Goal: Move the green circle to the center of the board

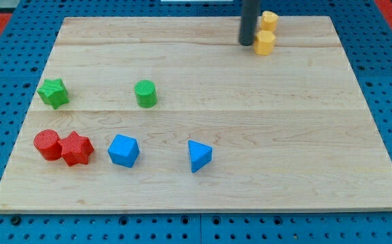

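The pale wooden bench lies on a blue perforated plate and it carries eight small plastic blocks.

The straight dark rod comes down from the view's top, and my tip rests on the wood at about 1 o'clock from the middle of the board, close to the far edge. This arm has no hand at all, so there is nothing to open or close and the rod holds nothing. Just at 3 o'clock of my tip stands a small yellow block; it seems to touch the rod, but I cannot tell this for sure. A second yellow block sits directly behind it, at its 12 o'clock, touching it. The front one is a hexagon, and the one behind has a rounded, heart-like top.

The green round cylinder block, which is the task's thing, stands upright at about 9 o'clock from the board's middle, well apart from my tip, which is at its 2 o'clock. At 9 o'clock of this circle, near the left edge, is the green star-shaped block.

At 7 to 8 o'clock of the middle, the red round block and the red star-shaped block touch each other. To their 3 o'clock comes the blue block with angled faces, and further at 3 o'clock the blue triangle block, apart from it.
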Available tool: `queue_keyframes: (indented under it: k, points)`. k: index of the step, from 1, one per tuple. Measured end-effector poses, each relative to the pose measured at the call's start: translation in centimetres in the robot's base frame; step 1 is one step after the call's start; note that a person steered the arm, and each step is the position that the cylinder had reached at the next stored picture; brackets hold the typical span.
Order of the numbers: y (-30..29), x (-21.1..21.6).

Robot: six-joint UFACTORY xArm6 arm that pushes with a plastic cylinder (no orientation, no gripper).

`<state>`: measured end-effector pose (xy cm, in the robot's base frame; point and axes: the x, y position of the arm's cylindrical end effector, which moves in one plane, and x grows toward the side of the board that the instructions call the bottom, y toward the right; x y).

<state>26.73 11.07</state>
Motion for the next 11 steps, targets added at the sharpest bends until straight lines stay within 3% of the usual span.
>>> queue_keyframes:
  k: [1, 2, 3, 4, 5, 7, 8, 9, 11]
  points:
    - [-5.0, 3.0]
    - [-6.3, 11.4]
    - [-11.3, 17.2]
    - [-20.5, 19.3]
    - [-24.7, 16.8]
    - [-16.1, 15.1]
    - [-23.2, 13.6]
    - [-25.0, 11.6]
    - [-21.4, 11.6]
